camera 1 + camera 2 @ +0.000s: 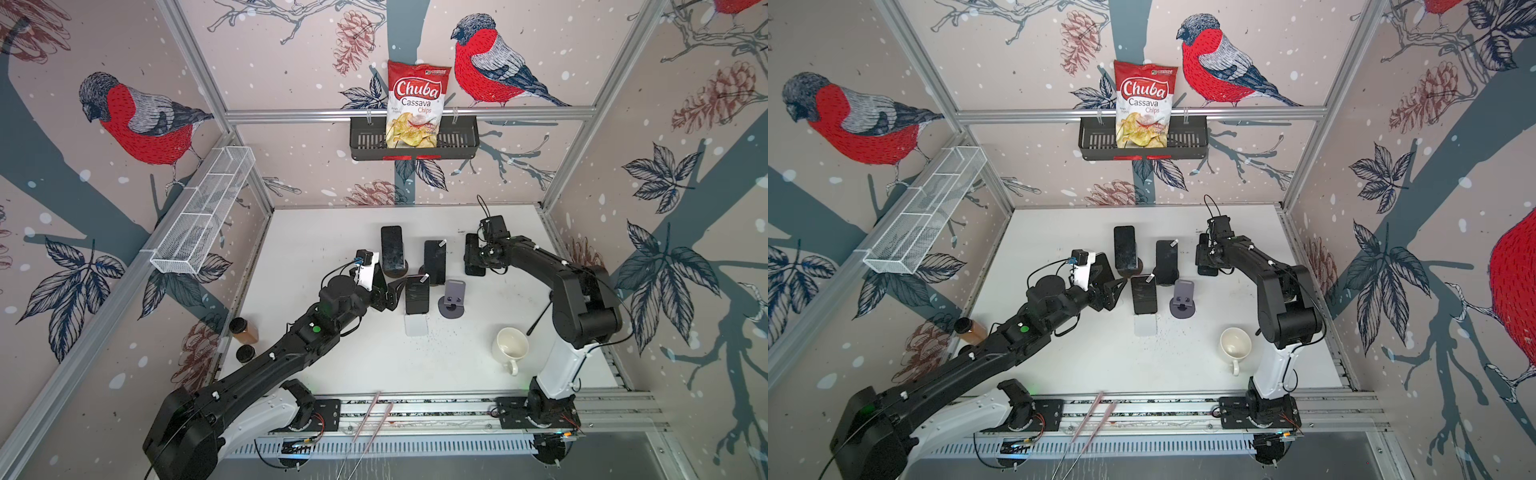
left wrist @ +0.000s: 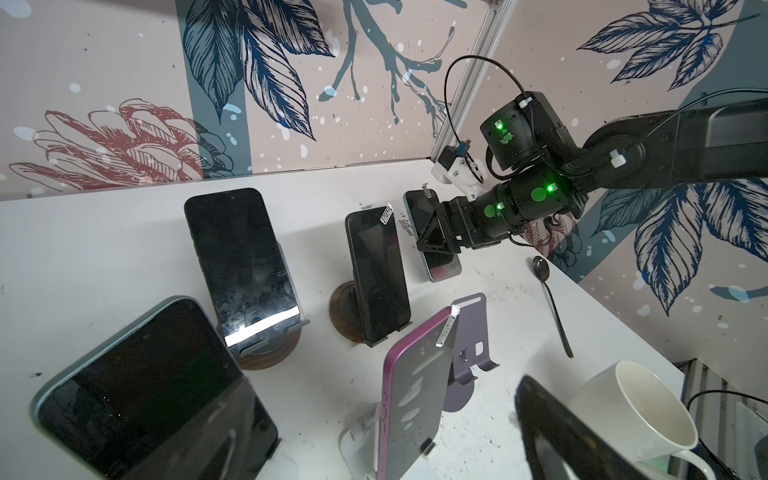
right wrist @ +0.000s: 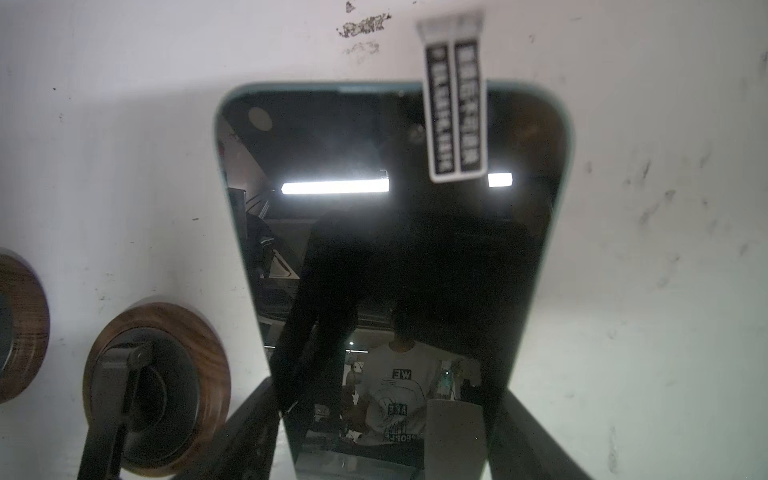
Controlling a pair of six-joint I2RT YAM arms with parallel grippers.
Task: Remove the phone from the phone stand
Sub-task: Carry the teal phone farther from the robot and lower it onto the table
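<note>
My right gripper [image 3: 390, 436] is shut on the lower end of a teal-edged phone [image 3: 395, 249], held low over the white table at the back right [image 1: 475, 268], off any stand. A purple phone stand [image 1: 453, 301] in the middle holds nothing. My left gripper [image 1: 392, 295] is open beside a pink-edged phone [image 2: 415, 395], which leans on a white stand [image 2: 357, 440]. In the left wrist view that phone stands in the lower middle. Another teal-edged phone [image 2: 145, 395] stands close against the left side of that gripper.
Two more phones [image 1: 392, 249] [image 1: 434, 262] lean on round wooden-based stands behind. A white mug [image 1: 511, 345] and a dark spoon [image 2: 552, 307] lie at the right. Two spice jars [image 1: 243, 330] sit at the left edge, and chopsticks [image 1: 374, 419] rest on the front rail.
</note>
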